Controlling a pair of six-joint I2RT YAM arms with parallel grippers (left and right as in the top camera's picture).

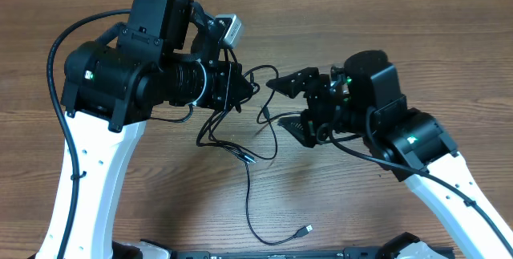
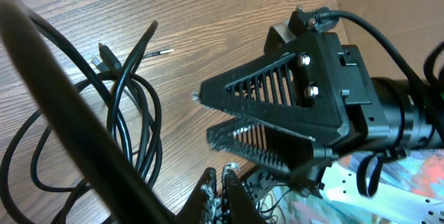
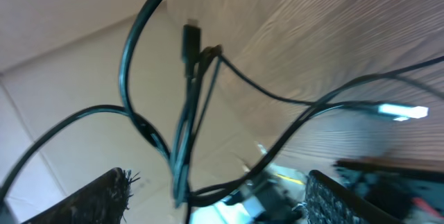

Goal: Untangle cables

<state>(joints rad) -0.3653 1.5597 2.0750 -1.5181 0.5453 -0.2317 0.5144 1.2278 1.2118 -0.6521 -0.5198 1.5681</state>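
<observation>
The thin black cables (image 1: pixel 248 180) lie in a loose tangle between my two grippers, and one strand trails toward the front edge and ends in a small plug (image 1: pixel 304 231). My left gripper (image 1: pixel 250 88) is shut, with a strand rising from its tips. In the left wrist view its fingers (image 2: pixel 222 182) are pressed together, with cable loops (image 2: pixel 132 113) on the wood at left. My right gripper (image 1: pixel 277 103) is open and faces the left one. In the right wrist view, strands (image 3: pixel 184 134) hang between its spread fingers (image 3: pixel 222 196), and a silvery plug (image 3: pixel 402 112) shows at right.
The wooden table (image 1: pixel 385 18) carries everything. A cardboard wall (image 2: pixel 388 2) stands at the back. The open right gripper (image 2: pixel 208 116) fills the middle of the left wrist view. Thick black arm cables (image 1: pixel 56 50) loop off the left arm. The arm bases sit at the front edge.
</observation>
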